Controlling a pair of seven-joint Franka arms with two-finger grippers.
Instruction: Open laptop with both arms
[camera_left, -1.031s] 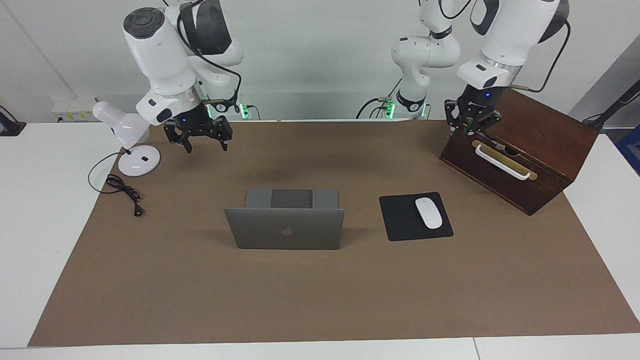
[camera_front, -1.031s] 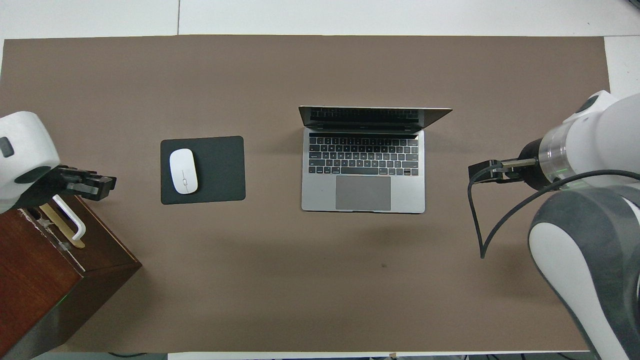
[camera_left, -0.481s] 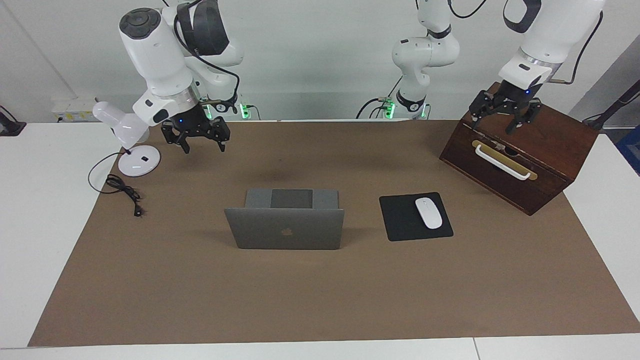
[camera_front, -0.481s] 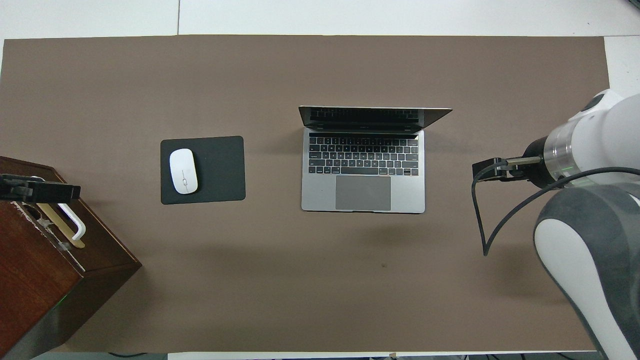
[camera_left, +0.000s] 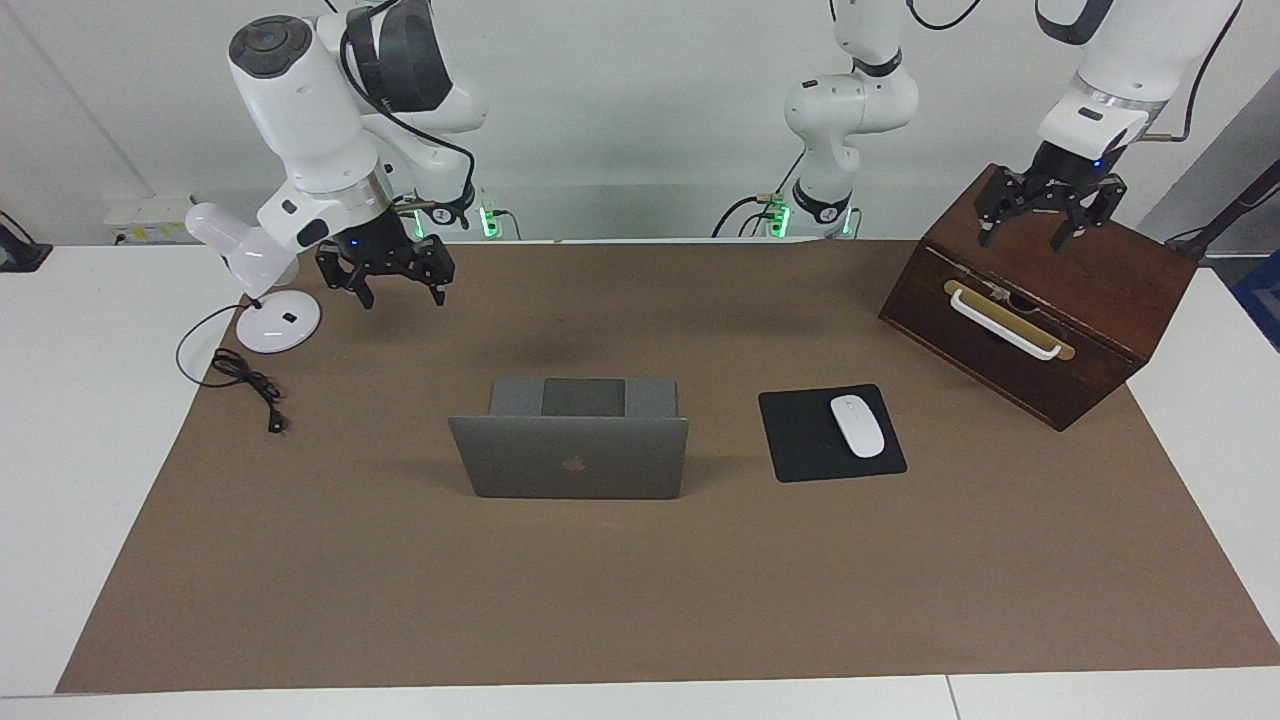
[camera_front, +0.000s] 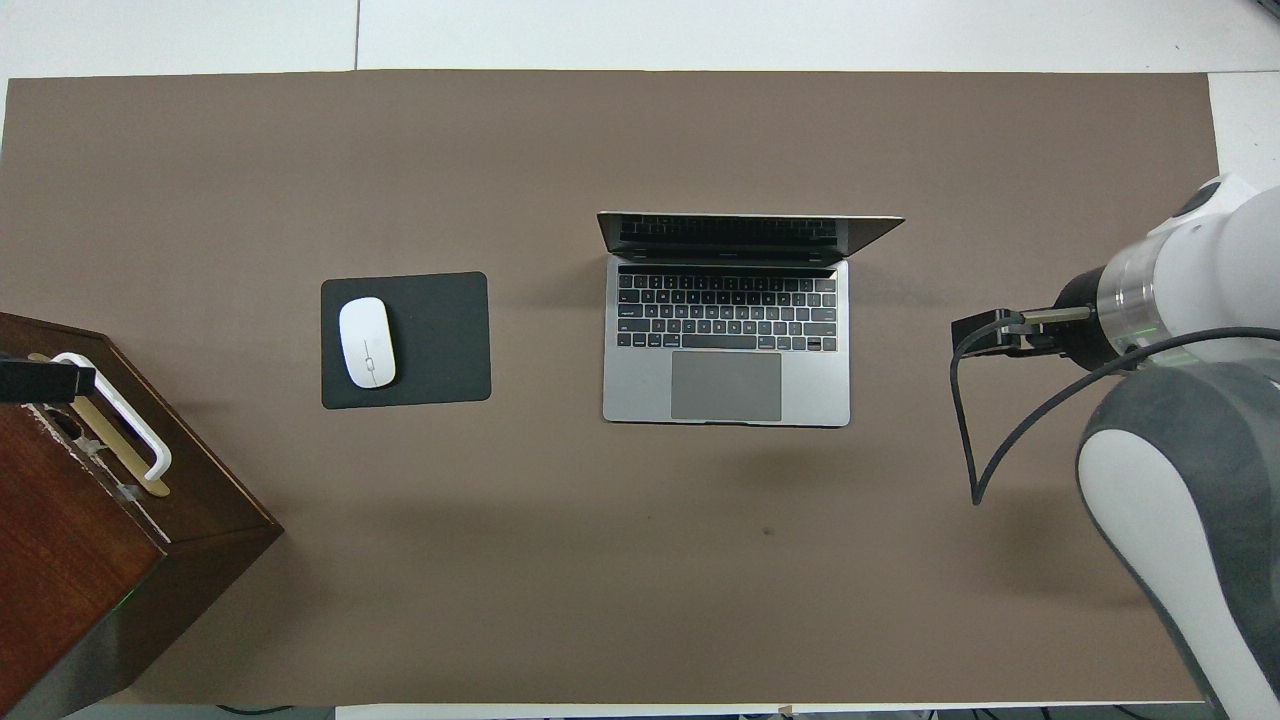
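1. Left pincer (camera_left: 1050, 212): raised over the top of the wooden box (camera_left: 1090, 270), fingers spread, nothing between them.
2. Right pincer (camera_left: 385, 272): up in the air over the brown mat (camera_left: 640, 600) just beside the white lamp (camera_left: 262, 290), fingers spread, empty.
3. Laptop (camera_left: 570, 455): open in the middle of the mat, lid upright with the dark logo facing away from the robots, keyboard and trackpad (camera_front: 726, 386) facing them; well apart from both pincers.
4. Black mouse pad (camera_left: 800, 440): flat beside the laptop toward the left arm's end of the desk (camera_left: 60, 450), carrying a white mouse (camera_left: 857, 425).
5. Wooden box: standing askew at the left arm's end, white handle (camera_left: 1003, 322) on its front.
6. Lamp: round base on the desk at the right arm's end, black cord (camera_left: 240, 375) trailing onto the mat.
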